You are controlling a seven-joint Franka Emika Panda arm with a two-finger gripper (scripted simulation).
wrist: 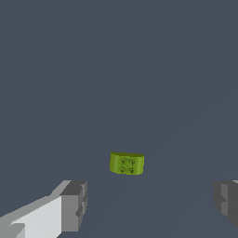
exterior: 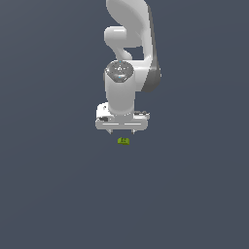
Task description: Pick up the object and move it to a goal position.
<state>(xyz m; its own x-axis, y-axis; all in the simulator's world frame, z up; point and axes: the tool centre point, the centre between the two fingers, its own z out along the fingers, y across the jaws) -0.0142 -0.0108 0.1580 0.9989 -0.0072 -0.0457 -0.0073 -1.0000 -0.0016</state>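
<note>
The object (exterior: 123, 141) is a tiny yellow-green blocky item with darker green patches, lying on the flat dark grey surface. It also shows in the wrist view (wrist: 126, 163). My white gripper (exterior: 122, 132) hangs just above it in the exterior view, fingers pointing down. In the wrist view the gripper (wrist: 151, 204) is open, with one finger (wrist: 72, 207) and the other finger (wrist: 228, 201) wide apart. The object lies on the surface beyond the gap between them, nearer the first finger. Nothing is held.
The white arm (exterior: 126, 58) rises behind the gripper in the exterior view. The dark grey surface (exterior: 194, 194) fills the rest of both views; no other objects or edges show.
</note>
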